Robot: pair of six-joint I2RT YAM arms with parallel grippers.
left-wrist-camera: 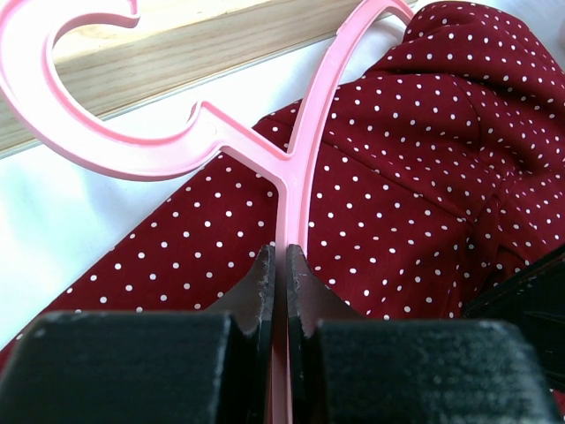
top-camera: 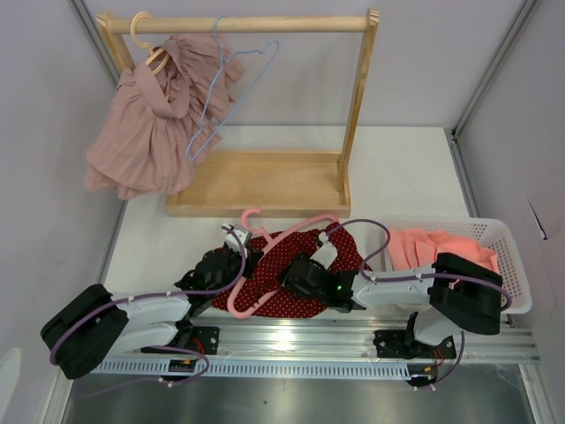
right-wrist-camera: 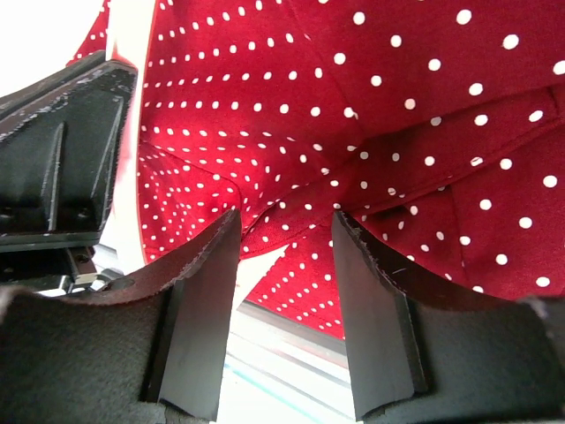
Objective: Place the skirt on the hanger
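The dark red skirt (top-camera: 340, 256) with white dots lies crumpled on the table in front of both arms. The pink plastic hanger (top-camera: 265, 265) lies across it, hook toward the rack. My left gripper (top-camera: 235, 258) is shut on one arm of the hanger (left-wrist-camera: 298, 159), just above the skirt (left-wrist-camera: 397, 177). My right gripper (top-camera: 296, 269) is open, its jaws (right-wrist-camera: 282, 234) right at a fold at the skirt's (right-wrist-camera: 353, 106) near edge, with nothing between the pads. The left gripper's black body (right-wrist-camera: 62, 150) shows at the left of the right wrist view.
A wooden clothes rack (top-camera: 265, 181) stands at the back, with a pink garment (top-camera: 150, 124) and a lavender wire hanger (top-camera: 229, 88) on its rail. A white basket (top-camera: 508, 265) holding orange cloth (top-camera: 433, 243) sits at the right. A metal rail (top-camera: 291, 340) runs along the near edge.
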